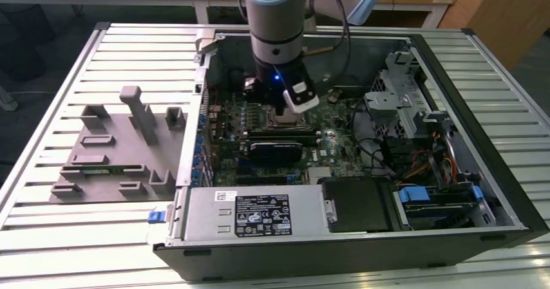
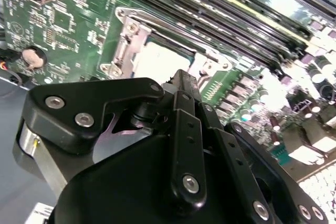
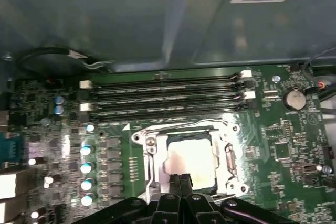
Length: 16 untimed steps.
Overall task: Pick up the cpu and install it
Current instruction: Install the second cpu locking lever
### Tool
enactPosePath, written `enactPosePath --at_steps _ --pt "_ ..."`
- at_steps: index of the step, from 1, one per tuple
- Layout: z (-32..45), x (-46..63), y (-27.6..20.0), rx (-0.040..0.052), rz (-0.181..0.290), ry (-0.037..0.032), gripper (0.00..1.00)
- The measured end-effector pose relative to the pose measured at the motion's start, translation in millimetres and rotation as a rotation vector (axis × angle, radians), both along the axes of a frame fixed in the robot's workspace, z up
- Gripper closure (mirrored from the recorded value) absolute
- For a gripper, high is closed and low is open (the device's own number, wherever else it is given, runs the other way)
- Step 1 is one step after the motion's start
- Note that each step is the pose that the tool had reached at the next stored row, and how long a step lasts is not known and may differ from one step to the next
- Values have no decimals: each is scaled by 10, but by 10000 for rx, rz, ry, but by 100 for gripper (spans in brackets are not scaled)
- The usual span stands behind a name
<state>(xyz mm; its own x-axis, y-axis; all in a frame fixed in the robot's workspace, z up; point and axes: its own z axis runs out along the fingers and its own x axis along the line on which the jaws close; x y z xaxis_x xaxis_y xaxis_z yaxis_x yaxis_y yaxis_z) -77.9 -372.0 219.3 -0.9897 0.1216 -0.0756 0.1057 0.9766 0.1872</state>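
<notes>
The cpu (image 3: 193,157) has a pale silver top and lies flat inside the metal socket frame (image 3: 149,156) on the green motherboard (image 3: 283,150). My gripper (image 3: 181,180) hovers just over the cpu's near edge with its two black fingertips pressed together and nothing between them. In the second wrist view the cpu (image 2: 157,59) shows pale beyond the gripper (image 2: 181,83) and its black linkage. In the exterior view the arm (image 1: 275,25) reaches straight down into the open computer case, its wrist over the socket area (image 1: 277,116).
Several memory slots (image 3: 163,95) run beside the socket. A black finned block (image 1: 275,150), a power supply (image 1: 249,213) and drive cages with cables (image 1: 413,141) crowd the case. A grey fixture with upright blocks (image 1: 120,154) lies on the slatted table at the exterior view's left.
</notes>
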Motion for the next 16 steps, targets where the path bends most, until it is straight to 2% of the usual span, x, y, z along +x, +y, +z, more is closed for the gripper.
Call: enactPosePath --at_steps 5,9,10,12,14,15,16 --pt "0 116 31 -118 -1 95 89" --pt "-3 162 110 -157 2 160 89" --pt "-6 171 120 -190 1 185 89" --pt "-14 192 126 -322 0 235 89" --pt "-17 205 126 -521 -4 271 89" --pt "-21 209 130 -589 -5 284 89" --pt "-25 212 135 -608 -3 302 89"
